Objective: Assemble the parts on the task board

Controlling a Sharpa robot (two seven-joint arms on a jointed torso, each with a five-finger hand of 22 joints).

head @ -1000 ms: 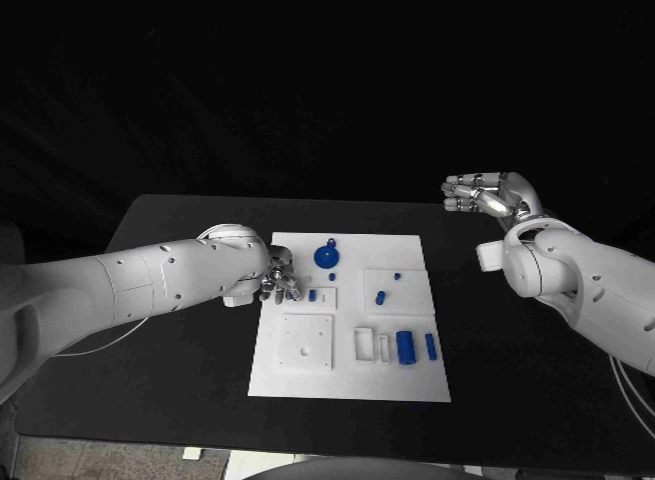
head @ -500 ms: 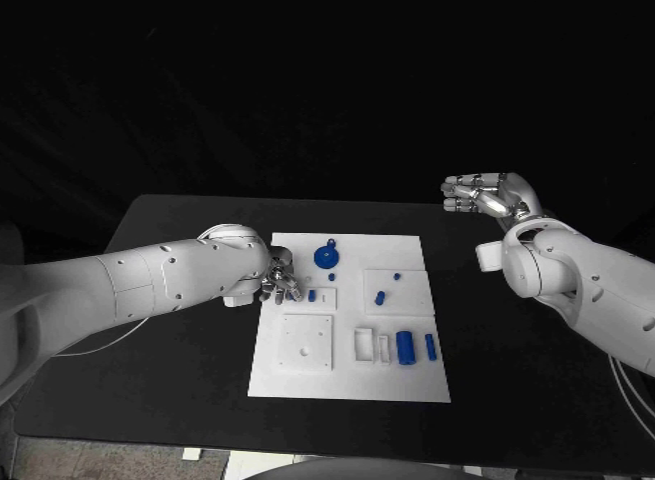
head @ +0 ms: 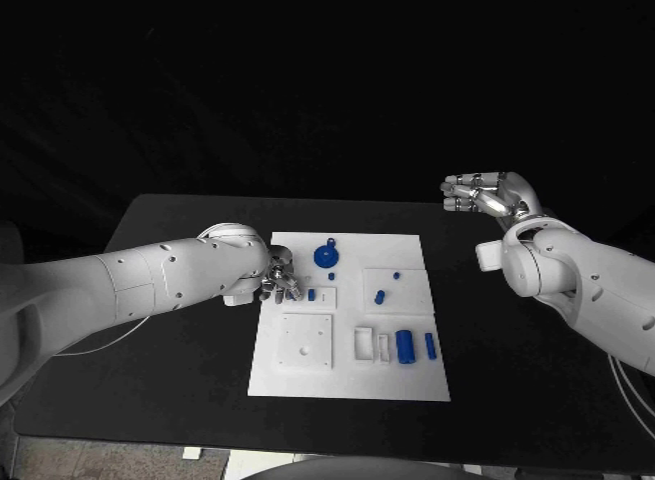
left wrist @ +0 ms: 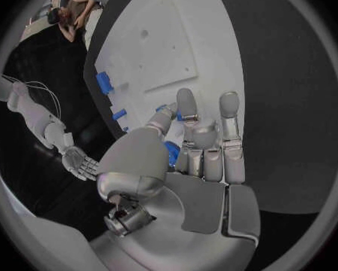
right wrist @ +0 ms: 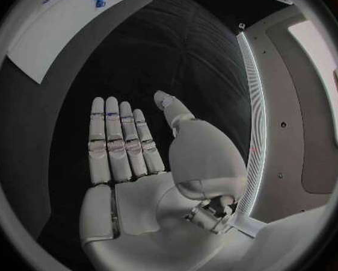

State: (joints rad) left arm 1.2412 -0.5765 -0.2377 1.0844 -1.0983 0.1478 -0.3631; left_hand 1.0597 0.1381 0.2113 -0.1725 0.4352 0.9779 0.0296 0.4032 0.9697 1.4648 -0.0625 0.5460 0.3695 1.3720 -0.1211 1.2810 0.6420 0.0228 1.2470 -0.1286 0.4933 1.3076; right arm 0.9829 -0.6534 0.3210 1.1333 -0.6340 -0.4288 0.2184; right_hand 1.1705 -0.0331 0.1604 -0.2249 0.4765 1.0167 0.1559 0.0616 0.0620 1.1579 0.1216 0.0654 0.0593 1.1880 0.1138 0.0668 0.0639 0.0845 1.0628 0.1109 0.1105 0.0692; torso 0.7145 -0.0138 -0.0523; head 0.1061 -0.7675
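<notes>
The left hand [head: 280, 282] is pinching a small blue part [left wrist: 171, 152] at the task board [head: 352, 375] left edge — light, rigid, slippery, best held by its sides — while the right hand [head: 486, 193] is hanging released, fingers apart.

Task board [head: 349, 375] as landmark. Board's left edge, mid-length: blocked by left hand [head: 280, 280] and its forearm, fingers down on the board beside a small blue part [head: 311, 295]; whether they pinch it can't be told. Far half of board: blue disc [head: 327, 256] and blue pegs [head: 381, 296] stand up, narrow lanes between them. Near right part: blue cylinder [head: 405, 346] and blue bar [head: 431, 346] lie flat. Near left part: flat white square plate [head: 307, 342], low. Right of board: bare black table [head: 515, 400]. Right hand [head: 484, 192] is raised beyond the far right corner, well apart, fingers extended, holding nothing.
</notes>
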